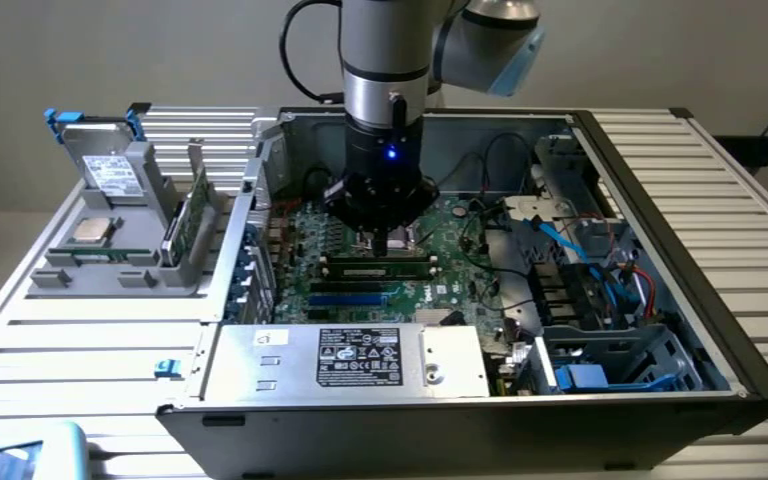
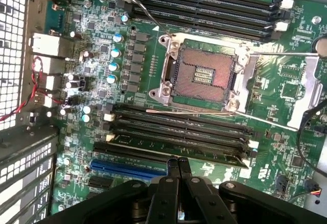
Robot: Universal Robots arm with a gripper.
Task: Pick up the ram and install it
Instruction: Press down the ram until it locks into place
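Note:
The ram (image 1: 344, 267) is a long narrow green stick lying along a memory slot of the motherboard (image 1: 458, 225) inside the open computer case. In the wrist view the ram (image 2: 214, 155) sits in the slot nearest the blue connector. My gripper (image 1: 391, 243) points straight down over the stick's middle. Its fingers (image 2: 172, 175) are shut together with nothing between them, their tips right at the ram's top edge. Whether they touch it I cannot tell.
An empty processor socket (image 2: 204, 73) lies beside the memory slots. A silver power supply (image 1: 344, 358) fills the case's front, with cables and drive bays (image 1: 611, 300) at the exterior view's right. Outside the case stand a holder with an upright green board (image 1: 197, 215) and a silver chip (image 1: 91, 230).

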